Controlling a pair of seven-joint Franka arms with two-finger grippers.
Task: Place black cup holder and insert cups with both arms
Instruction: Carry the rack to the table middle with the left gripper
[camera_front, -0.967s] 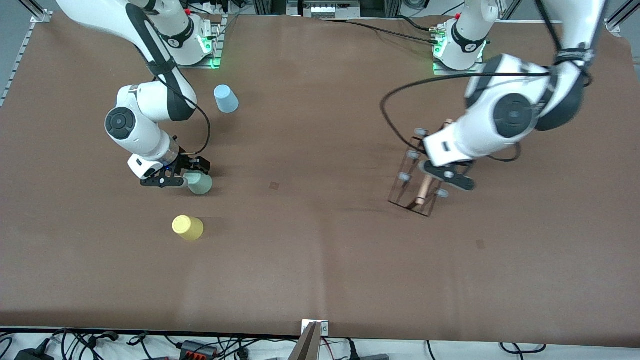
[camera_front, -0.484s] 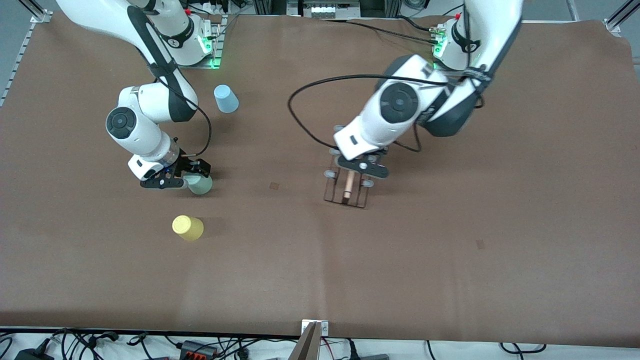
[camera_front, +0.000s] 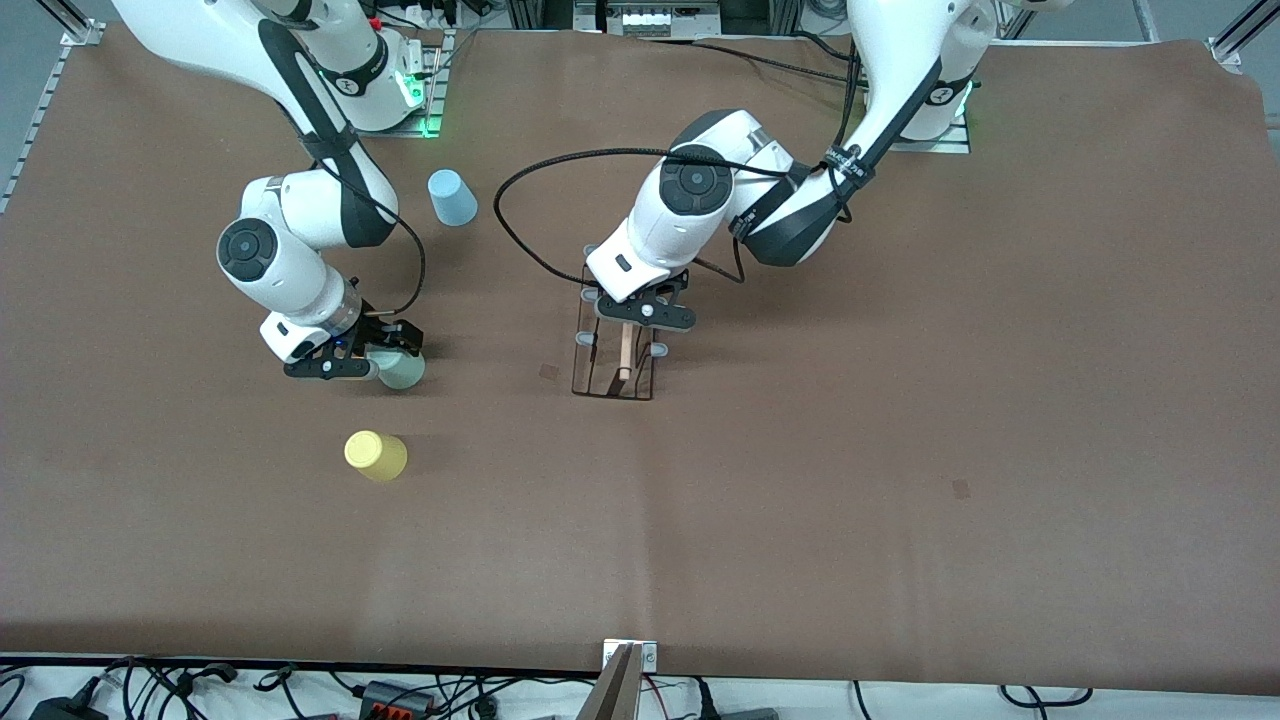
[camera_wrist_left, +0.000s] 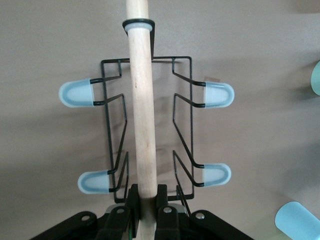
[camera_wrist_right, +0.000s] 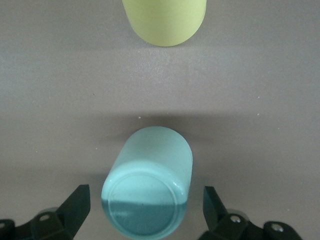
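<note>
Brown table (camera_front: 900, 400), both our arms at work.
Our left gripper (camera_front: 641, 309) pinches the black cup holder (camera_front: 612, 360) by its rod; our right gripper (camera_wrist_right: 145, 210) is spread around the mint cup (camera_wrist_right: 148, 180).

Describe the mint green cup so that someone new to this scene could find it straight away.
Start at the right arm's end of the brown table, where three small cups stand upside down. The mint green cup sits between the open fingers of the right gripper, not yet clamped. It is nearer to the front camera than the light blue cup and farther than the yellow cup, and is the only one with a gripper around it.
</note>
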